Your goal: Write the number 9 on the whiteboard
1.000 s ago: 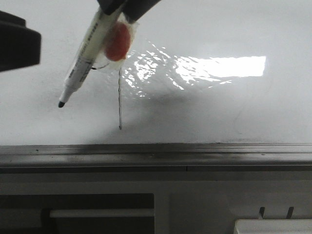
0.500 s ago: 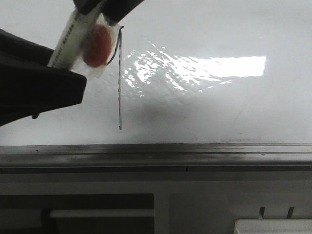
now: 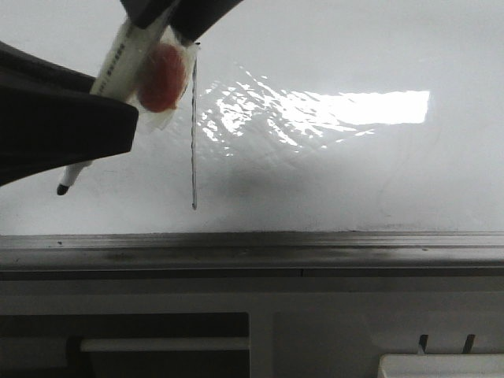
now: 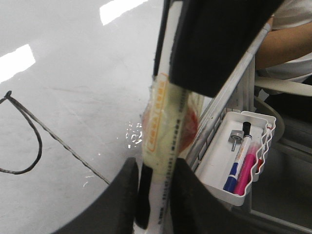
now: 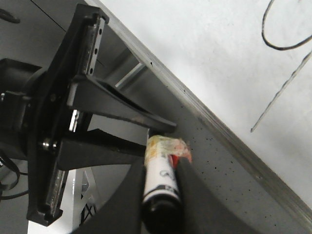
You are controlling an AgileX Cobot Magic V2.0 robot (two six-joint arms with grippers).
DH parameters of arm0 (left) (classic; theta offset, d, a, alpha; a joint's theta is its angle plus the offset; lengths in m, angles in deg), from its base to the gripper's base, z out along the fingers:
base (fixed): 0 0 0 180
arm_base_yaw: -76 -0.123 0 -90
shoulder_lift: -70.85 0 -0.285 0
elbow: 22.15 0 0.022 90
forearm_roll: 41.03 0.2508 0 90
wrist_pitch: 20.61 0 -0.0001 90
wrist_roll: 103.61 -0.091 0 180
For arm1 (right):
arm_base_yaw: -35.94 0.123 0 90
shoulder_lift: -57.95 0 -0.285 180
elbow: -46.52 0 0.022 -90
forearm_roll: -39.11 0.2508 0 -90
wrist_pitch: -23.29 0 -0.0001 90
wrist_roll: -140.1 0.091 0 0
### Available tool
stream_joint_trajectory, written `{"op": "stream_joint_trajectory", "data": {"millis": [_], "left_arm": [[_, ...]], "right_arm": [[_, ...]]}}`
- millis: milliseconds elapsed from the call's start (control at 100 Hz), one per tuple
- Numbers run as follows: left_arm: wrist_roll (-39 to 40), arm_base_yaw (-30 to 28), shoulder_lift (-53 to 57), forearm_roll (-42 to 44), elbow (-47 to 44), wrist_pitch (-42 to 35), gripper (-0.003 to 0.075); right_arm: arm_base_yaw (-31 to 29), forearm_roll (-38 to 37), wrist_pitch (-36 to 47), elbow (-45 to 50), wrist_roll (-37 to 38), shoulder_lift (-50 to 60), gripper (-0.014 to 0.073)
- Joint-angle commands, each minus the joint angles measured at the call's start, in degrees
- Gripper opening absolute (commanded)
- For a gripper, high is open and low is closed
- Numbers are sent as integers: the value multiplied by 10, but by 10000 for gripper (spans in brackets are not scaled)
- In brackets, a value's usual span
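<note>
Held marker count is one: a white marker pen (image 3: 118, 59), pinched high on its barrel by the right gripper (image 3: 169, 16), slanting down and to the left. The left gripper (image 4: 156, 195) straddles the lower barrel with a finger on each side; I cannot tell whether it grips. One number 9 (image 3: 193, 142) stands on the single whiteboard (image 3: 354, 181), its stem just right of the pen and ending above the ledge.

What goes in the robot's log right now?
number 9: on whiteboard, loop and stem drawn | right claw: shut on marker pen | left claw: around pen, grip unclear
</note>
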Motion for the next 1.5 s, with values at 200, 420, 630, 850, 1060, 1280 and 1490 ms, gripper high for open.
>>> {"op": "stream_joint_trajectory", "data": {"millis": [200,420,630,850,1060,1280,1490], "left_arm": [[5,2,3,-96,17,-42,-20],[5,-21,3,-315,17,-28,-20],[5,-67,-1,-476,17,36,-20],[5,-73,-44,-494,26,30,-20],[5,-73,-87,-496,36,6,-20],[5,-73,-89,-496,36,5,-20],[-9,-73,-89,-491,36,12,3]], "right_arm": [[-1,8,28,-19,0,15,340],[-1,7,24,-19,0,15,431],[-1,7,24,-19,0,15,431],[-1,7,24,-19,0,15,431],[-1,7,15,-19,0,15,431],[-1,7,12,-19,0,15,431],[-1,7,10,-19,0,15,431]]}}
